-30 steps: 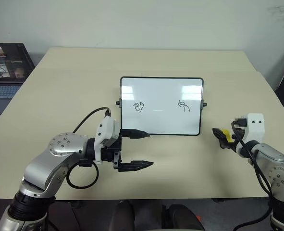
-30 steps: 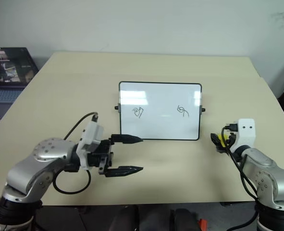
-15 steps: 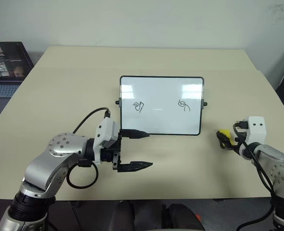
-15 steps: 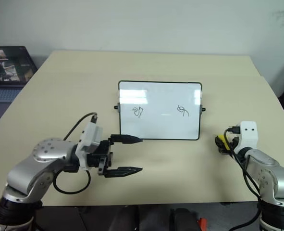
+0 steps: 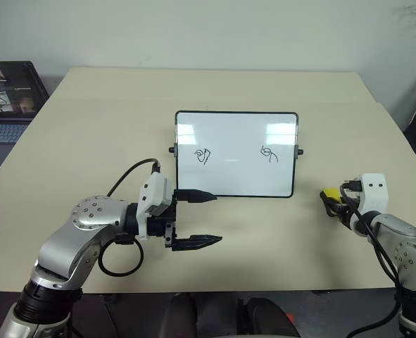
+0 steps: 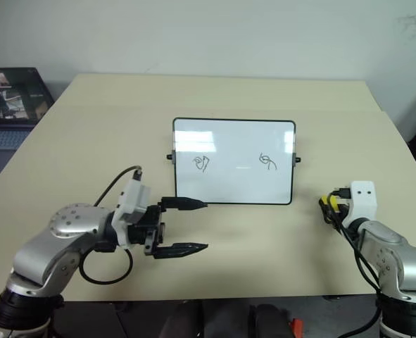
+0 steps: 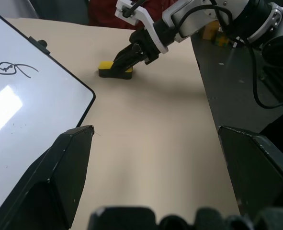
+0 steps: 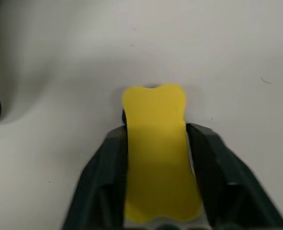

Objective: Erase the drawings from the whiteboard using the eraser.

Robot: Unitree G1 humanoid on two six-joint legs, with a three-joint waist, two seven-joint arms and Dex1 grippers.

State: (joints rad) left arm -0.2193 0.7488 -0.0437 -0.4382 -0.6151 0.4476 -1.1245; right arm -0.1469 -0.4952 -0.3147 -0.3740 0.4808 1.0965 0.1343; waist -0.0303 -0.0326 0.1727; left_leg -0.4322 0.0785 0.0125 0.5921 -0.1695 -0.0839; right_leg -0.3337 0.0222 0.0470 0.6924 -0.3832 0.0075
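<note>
We see a wide beige bench (image 5: 88, 127) with the whiteboard (image 5: 236, 179) standing near its middle, propped up and leaning back. The two drawings (image 5: 204, 155) sit about midway up the board, one left and one right. Our left pincer (image 5: 197, 218) hangs in front of the board's lower left corner, its fingers well apart and holding nothing. At the right side, our right pincer (image 8: 155, 143) is clamped on the yellow eraser (image 8: 155, 143), which lies on the bench.

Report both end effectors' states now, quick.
Left end effector: open, holding nothing, near the whiteboard.
Right end effector: closed on the yellow eraser, which sits on the table.
</note>
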